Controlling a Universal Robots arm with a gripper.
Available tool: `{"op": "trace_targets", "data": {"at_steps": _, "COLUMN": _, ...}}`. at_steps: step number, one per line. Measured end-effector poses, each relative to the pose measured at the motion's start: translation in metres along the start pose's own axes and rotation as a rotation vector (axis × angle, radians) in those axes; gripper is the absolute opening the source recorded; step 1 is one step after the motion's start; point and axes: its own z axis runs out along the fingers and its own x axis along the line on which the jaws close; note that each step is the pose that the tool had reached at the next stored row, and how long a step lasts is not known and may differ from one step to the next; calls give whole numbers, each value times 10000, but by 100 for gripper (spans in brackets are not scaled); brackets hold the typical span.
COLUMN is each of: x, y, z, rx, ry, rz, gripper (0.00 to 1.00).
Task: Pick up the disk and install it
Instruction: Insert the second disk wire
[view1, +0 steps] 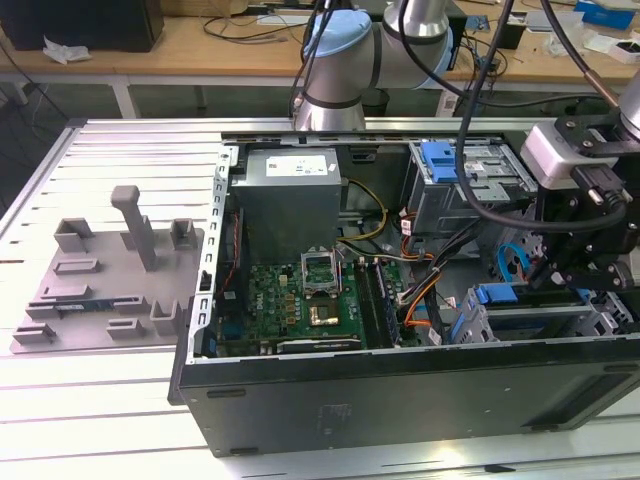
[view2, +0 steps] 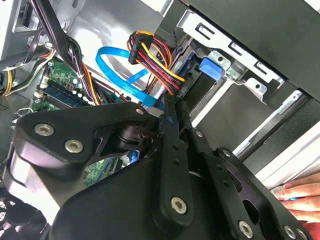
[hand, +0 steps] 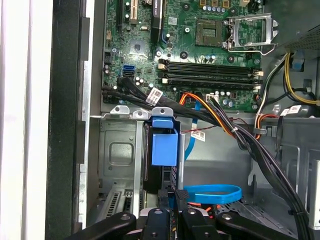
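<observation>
Scanning left to right: grey fixture tray (view1: 110, 290) on the slatted table's left side, open computer case (view1: 400, 300) beside it. Gripper (view1: 585, 265) hangs at the case's right end, jaws drawn nearly together, seemingly holding something thin. Disk (hand: 164, 145), blue-bracketed, sits slotted in the drive bay just beyond the fingertips.

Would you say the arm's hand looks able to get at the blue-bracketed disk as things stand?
Probably yes: in the first wrist view the hand hangs beside the disk in its metal bay, the case is open, and the blue cable loops off to one side.
</observation>
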Motion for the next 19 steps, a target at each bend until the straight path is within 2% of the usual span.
{"op": "trace_targets", "data": {"at_steps": 19, "x": 2, "y": 3, "z": 6, "rx": 5, "ry": 1, "rz": 0, "gripper": 16}}
